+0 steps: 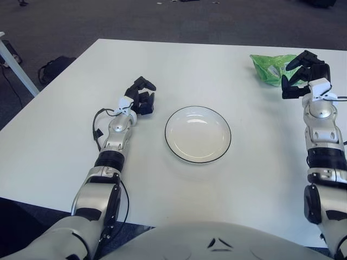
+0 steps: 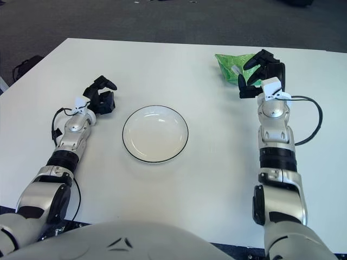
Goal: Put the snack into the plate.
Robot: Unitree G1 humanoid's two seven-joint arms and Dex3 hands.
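Note:
A green snack bag [image 1: 268, 66] lies on the white table at the far right. A white plate with a dark rim [image 1: 198, 135] sits empty at the table's middle. My right hand [image 1: 297, 76] is at the bag's near right edge with its fingers nearly closed above that end; I cannot tell whether they touch it. The bag's right part is hidden behind the hand. My left hand [image 1: 142, 97] shows just left of the plate, fingers relaxed and holding nothing.
The table's far edge runs close behind the snack bag. A dark bag [image 1: 54, 67] lies on the floor off the table's left side, beside a white leg [image 1: 13, 65]. A black cable [image 2: 314, 119] loops by my right forearm.

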